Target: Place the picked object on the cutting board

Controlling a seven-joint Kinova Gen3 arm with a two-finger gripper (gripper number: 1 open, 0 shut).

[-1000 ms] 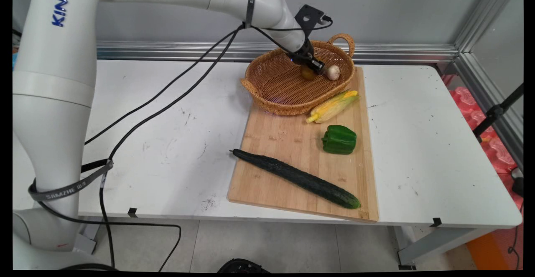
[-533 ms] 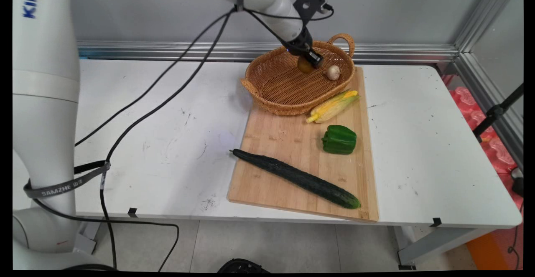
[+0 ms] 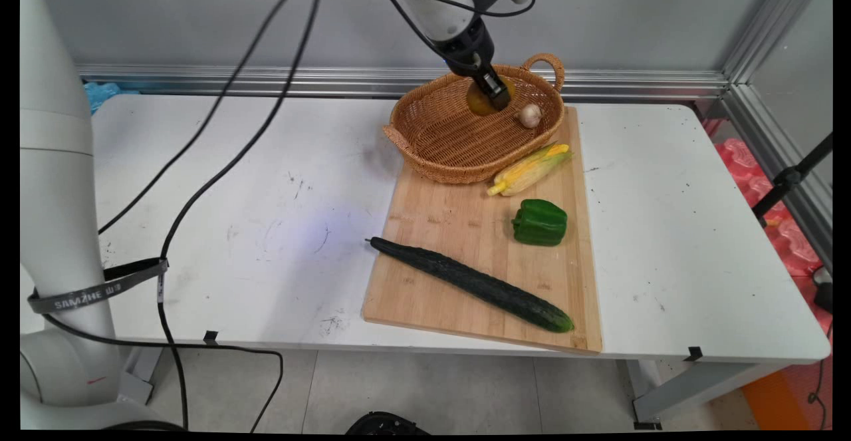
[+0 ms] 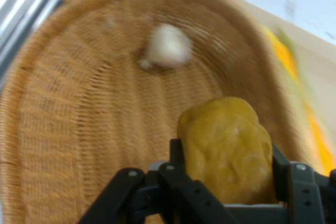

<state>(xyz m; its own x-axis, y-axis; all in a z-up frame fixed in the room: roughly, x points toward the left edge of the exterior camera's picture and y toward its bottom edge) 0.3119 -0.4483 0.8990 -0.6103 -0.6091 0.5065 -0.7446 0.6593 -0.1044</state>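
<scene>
My gripper (image 3: 493, 97) is shut on a yellow-brown potato (image 3: 479, 100) and holds it above the far part of the wicker basket (image 3: 439, 138). In the hand view the potato (image 4: 226, 148) sits between the two black fingers (image 4: 178, 161), lifted off the basket's woven floor (image 4: 79, 129). A white garlic bulb (image 3: 530, 116) lies in the basket to the right of the gripper; the hand view shows the garlic bulb (image 4: 168, 46) beyond the potato.
The basket's near part rests on a wooden cutting board (image 3: 432, 288). On the board lie a corn cob (image 3: 528, 169), a green bell pepper (image 3: 539, 222) and a long dark cucumber (image 3: 472, 283). Black cables (image 3: 219, 168) hang over the table's left half.
The gripper has risen with the potato, from down in the basket beside the garlic to above the inside of the basket. The garlic and the things on the board have stayed put.
</scene>
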